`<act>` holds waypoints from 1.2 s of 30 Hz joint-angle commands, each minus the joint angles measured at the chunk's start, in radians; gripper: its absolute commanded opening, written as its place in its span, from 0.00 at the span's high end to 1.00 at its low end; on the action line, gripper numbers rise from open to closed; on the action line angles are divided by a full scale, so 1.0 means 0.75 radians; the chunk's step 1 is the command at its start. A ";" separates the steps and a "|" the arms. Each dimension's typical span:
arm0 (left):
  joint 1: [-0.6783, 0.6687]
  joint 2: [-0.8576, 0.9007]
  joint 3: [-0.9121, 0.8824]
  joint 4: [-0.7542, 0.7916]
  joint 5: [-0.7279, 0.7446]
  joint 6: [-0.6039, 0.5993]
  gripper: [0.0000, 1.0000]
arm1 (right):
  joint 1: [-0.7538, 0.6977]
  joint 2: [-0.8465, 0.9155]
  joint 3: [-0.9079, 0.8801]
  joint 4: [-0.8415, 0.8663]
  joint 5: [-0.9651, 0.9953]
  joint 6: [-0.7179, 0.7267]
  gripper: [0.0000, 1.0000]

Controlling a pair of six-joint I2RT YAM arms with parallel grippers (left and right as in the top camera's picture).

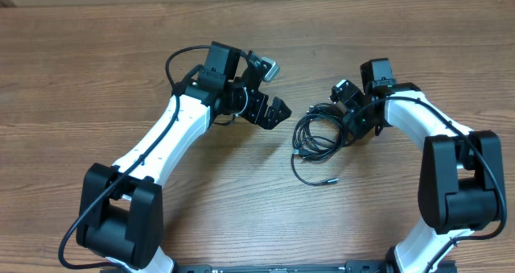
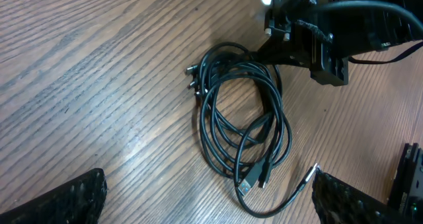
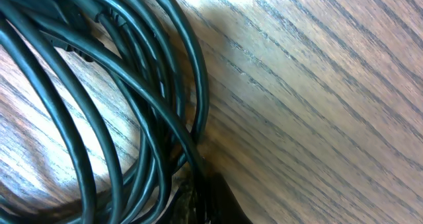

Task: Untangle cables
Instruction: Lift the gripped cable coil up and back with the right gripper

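Wooden table (image 1: pixel 241 217): cables (image 1: pixel 315 141) coil edge pinched in right gripper (image 1: pixel 346 128).

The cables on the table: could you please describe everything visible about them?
The cables are thin, glossy black cords, looped together in one loose, flat coil on the wooden table. Small plugs poke out at one side, and one tail strays outward, ending in a thin metal tip. The right gripper pinches the coil's edge.

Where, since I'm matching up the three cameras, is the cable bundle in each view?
Overhead: cable bundle right of centre.
Left wrist: cable bundle at centre frame.
Right wrist: cable bundle close up, filling the left half.
Shared landmark: the right pincer, closed on the bundle's edge.
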State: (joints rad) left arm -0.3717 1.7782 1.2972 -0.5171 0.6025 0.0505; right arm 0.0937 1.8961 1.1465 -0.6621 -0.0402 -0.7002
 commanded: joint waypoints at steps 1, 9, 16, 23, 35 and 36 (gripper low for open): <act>0.003 -0.024 0.016 -0.004 0.020 -0.003 0.00 | -0.004 -0.015 -0.013 -0.012 0.084 0.063 0.96; 0.003 -0.024 0.016 -0.004 0.020 -0.003 0.00 | 0.001 -0.137 0.179 -0.153 0.237 0.146 0.96; 0.003 -0.024 0.017 -0.004 0.020 -0.003 0.00 | 0.002 -0.268 0.388 -0.326 0.238 0.147 0.96; 0.003 -0.024 0.016 -0.004 0.020 -0.003 0.00 | 0.011 -0.434 0.504 -0.382 0.237 0.147 0.96; 0.003 -0.024 0.016 -0.004 0.020 -0.003 0.01 | 0.056 -0.722 0.519 -0.314 0.227 0.146 0.96; 0.003 -0.024 0.016 -0.004 0.020 -0.003 0.00 | 0.056 -0.736 0.519 -0.309 0.226 0.146 0.96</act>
State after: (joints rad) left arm -0.3717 1.7782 1.2972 -0.5171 0.6025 0.0505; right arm 0.1314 1.3937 1.4982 -0.9108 0.1341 -0.6014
